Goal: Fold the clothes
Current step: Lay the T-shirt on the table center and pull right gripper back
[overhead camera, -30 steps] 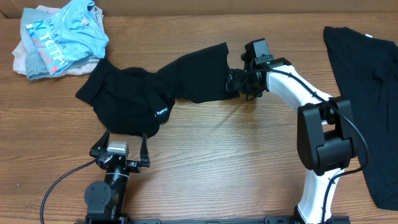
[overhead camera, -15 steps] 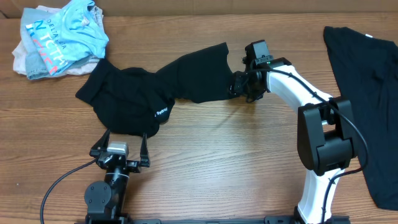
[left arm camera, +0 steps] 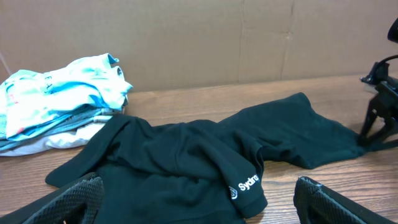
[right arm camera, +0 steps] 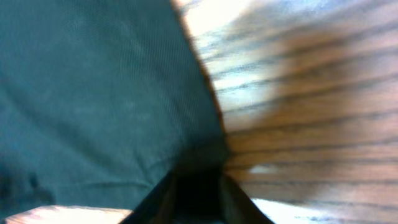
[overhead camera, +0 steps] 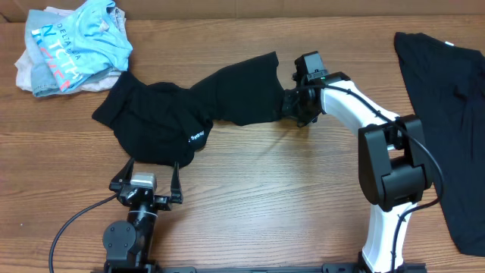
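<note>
Crumpled black T-shirt [overhead camera: 163,114] on counter [overhead camera: 265,197]: right hand [overhead camera: 292,107] clamped on its edge; left hand [overhead camera: 150,176] fingers apart.

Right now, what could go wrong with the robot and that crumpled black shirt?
The right gripper seems to pinch only a thin corner of the crumpled black fabric T-shirt, so a pull could make it slip out. The shirt's far end touches the pile of light blue and white clothes, so dragging might tug that pile along. The shirt is bunched up, so it may fold lumpy.
</note>
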{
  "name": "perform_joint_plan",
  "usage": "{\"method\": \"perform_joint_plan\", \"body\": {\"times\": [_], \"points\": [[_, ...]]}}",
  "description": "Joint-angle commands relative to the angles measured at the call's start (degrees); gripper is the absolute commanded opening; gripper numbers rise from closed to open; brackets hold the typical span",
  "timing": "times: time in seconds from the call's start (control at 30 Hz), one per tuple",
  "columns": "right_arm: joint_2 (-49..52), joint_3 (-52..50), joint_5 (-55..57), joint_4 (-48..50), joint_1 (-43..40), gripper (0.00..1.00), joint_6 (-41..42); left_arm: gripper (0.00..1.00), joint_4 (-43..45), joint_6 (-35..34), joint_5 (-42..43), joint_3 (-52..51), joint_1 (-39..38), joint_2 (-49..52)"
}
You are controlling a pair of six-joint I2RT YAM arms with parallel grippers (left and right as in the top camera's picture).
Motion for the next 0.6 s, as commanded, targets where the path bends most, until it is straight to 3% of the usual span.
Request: {"method": "perform_joint_plan", "body": {"times": [0.0, 0.03, 0.2, 0.57], "points": [[1.2, 0.8, 0.0, 0.2, 0.3, 0.09, 0.6, 1.0, -0.2, -0.5, -0.6, -0.2, 0.3, -0.6], [1.1, 1.0, 0.2, -0.1, 0.2, 0.04, 0.6, 1.0, -0.2, -0.5, -0.6, -0.2, 0.3, -0.6], [0.8, 7.4, 4.4, -8.2, -1.5, 0.04, 0.6, 1.0, -0.2, -0.5, -0.6, -0.2, 0.3, -0.6], [-4.1, 33.0, 19.8, -37.8, -6.7, 0.04, 2.0, 1.0, -0.2, -0.5, -0.6, -0.2, 0.3, -0.6]]}}
